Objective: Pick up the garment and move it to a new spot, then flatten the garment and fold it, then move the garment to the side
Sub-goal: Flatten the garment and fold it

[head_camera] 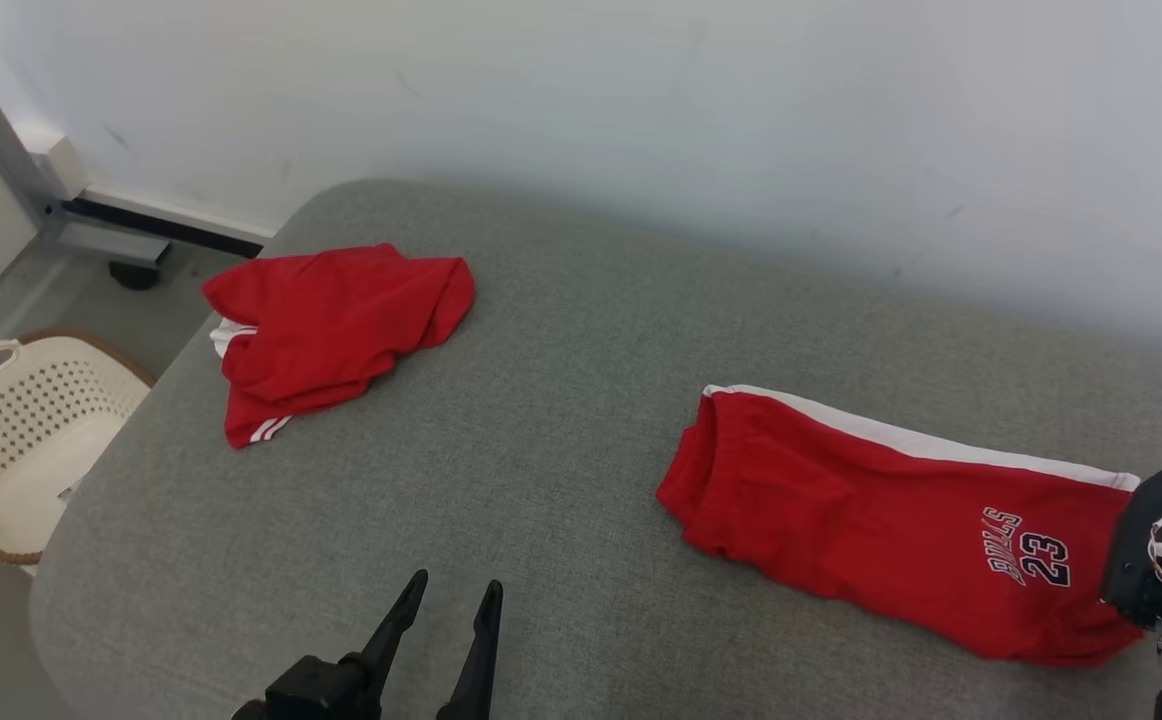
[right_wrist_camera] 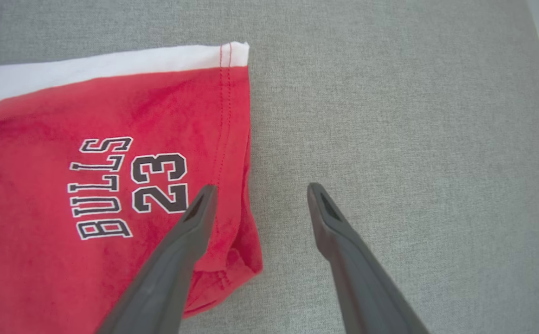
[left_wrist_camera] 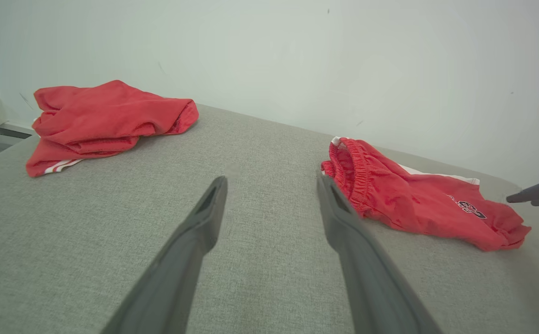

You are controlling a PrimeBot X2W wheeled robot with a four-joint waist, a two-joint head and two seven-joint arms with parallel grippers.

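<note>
The big grey fabric-covered worktop (head_camera: 561, 420) takes up most of what's in front of me, with a plain pale wall (head_camera: 641, 120) behind it. Over on the robot's right lie the red shorts (head_camera: 871, 520), folded lengthwise into a long flat strip, a white stripe along the far edge and "BULLS 23" printed near the hem. The elastic waistband points toward the middle of the worktop. Far across on the left, well apart from them, sits a crumpled red garment (head_camera: 331, 320) in a loose heap near the corner. Down beside that corner, on the floor, is a cream perforated basket (head_camera: 41, 420). The right end effector (right_wrist_camera: 260, 187) sits at the hem end of the shorts, fingers spread wide: one over the red hem, the other over bare grey, nothing between them. The left end effector (head_camera: 455, 582) hangs at the near edge, spread apart too and empty.
</note>
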